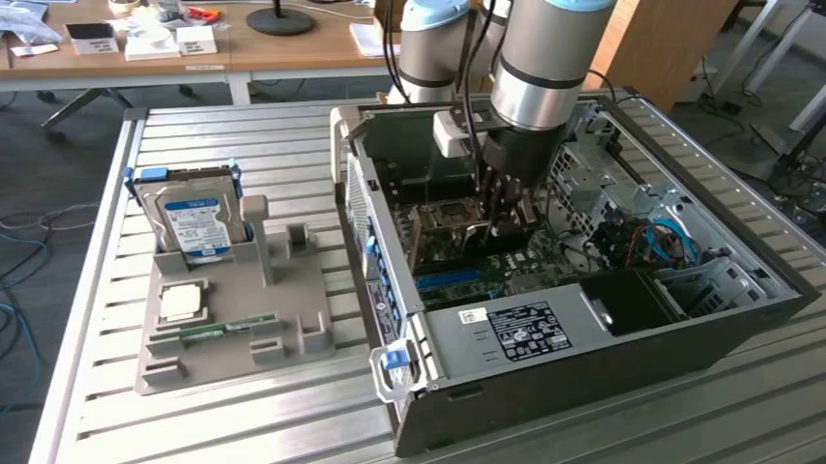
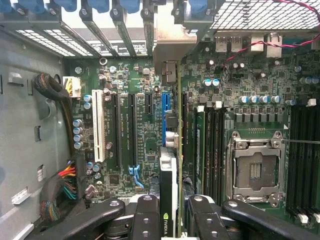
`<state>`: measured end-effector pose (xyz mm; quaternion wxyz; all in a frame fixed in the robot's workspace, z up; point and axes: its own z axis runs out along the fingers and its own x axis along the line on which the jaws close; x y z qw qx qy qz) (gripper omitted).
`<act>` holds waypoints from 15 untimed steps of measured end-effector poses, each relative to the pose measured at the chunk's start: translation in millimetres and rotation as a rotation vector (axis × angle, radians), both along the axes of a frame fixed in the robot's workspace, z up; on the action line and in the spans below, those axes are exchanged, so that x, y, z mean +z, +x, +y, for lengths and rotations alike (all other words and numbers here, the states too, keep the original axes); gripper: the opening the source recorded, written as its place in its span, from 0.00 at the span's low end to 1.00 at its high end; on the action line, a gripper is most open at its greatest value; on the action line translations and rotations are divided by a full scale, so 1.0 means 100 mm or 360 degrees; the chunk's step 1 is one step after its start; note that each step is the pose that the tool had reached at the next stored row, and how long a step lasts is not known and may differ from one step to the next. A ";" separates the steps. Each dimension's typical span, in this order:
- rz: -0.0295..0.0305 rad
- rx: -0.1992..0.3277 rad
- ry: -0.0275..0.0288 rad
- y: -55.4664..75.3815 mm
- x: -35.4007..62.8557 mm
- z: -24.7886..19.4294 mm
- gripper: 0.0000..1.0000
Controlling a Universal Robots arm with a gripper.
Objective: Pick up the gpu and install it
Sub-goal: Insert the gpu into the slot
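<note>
Green gpu (image 2: 169, 185), edge-on in wrist view, clamped by the pincer (image 2: 174, 216).

Your case (image 1: 581, 396) sits at the exterior view's right, tray (image 1: 220, 365) beside it at the left (hard drive (image 1: 193, 224) upright at its far end). Gripper (image 2: 172, 212) inside the case, gpu (image 2: 169, 175) between its fingers, above the motherboard (image 2: 260, 85).

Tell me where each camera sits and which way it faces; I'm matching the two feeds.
Exterior view: set high, off the table, looking down into the open case and at the holder; the arm reaches in.
Wrist view: on the wrist, looking along the gripper at the motherboard; its fingers clamp the gpu, seen edge-on.
Shared: gripper, motherboard, CPU socket.
</note>
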<state>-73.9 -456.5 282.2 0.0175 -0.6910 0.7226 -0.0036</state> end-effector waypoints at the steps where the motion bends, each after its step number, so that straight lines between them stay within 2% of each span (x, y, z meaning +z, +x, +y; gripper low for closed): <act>1: 0.00000 0.0000 0.00001 0.00 0.000 0.000 0.27; 15: -0.00001 0.0000 -0.00002 -0.05 -0.035 -0.012 0.27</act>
